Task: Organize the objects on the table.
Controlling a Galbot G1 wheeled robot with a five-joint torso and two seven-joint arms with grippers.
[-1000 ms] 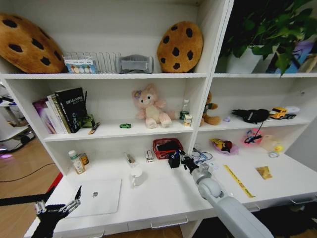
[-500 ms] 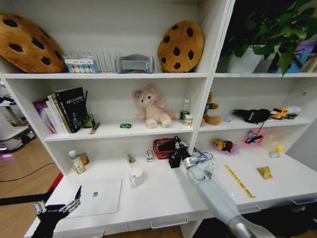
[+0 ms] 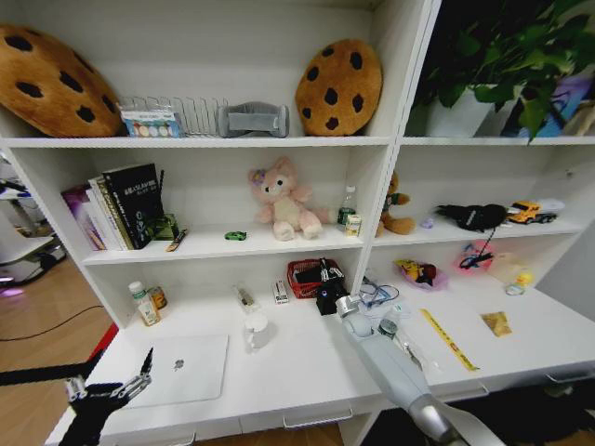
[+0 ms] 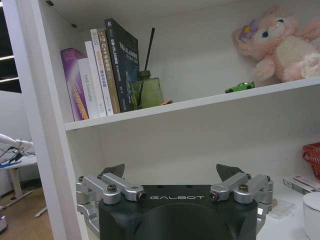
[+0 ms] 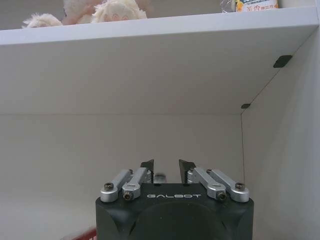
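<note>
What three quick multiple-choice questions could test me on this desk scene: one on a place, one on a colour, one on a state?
1. The green toy car sits
A. on the laptop
B. on the shelf beside the pink plush toy
C. in the red basket

2. The basket on the desk is
A. red
B. blue
C. yellow

3. The laptop is
A. open
B. closed flat
C. standing on edge

Answers: 1 B, it rests on the middle shelf left of the plush toy. 2 A, its mesh walls are red. 3 B, its silver lid lies flat.
</note>
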